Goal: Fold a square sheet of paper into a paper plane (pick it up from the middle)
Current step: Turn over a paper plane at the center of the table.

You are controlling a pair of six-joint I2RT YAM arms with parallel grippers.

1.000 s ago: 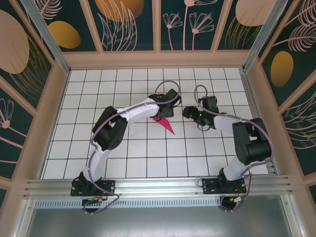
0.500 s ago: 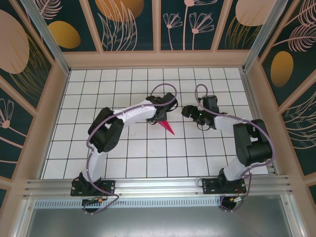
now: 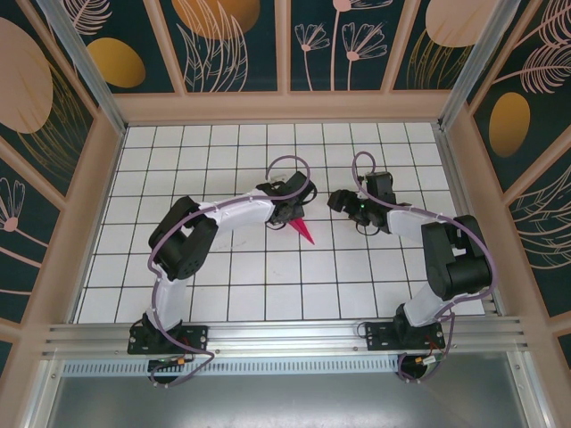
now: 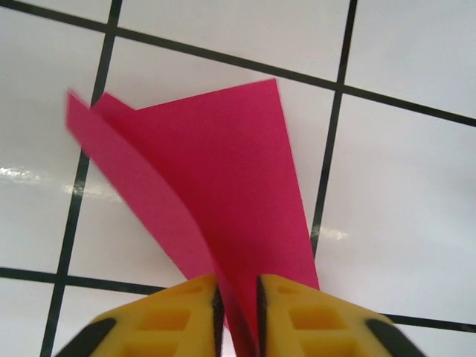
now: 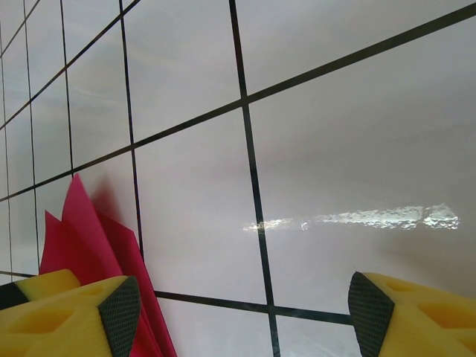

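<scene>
Paper plane (image 4: 223, 186) now in left tool (image 4: 238, 296)

The paper plane (image 4: 245, 178) is blazing plain magenta-pink, not a mark on it. The table (image 3: 268, 276) is shining glossy white, gridded in thin black lines. The left gripper (image 4: 238, 301) and the right gripper (image 5: 245, 305) are showing yellow with dark grey pads. The arms (image 3: 241, 210) are wearing white and black, and the cables (image 3: 287, 160) are trailing lilac. The walls (image 3: 232, 53) are flaunting dark teal with peach leaves and orange ovals.
</scene>
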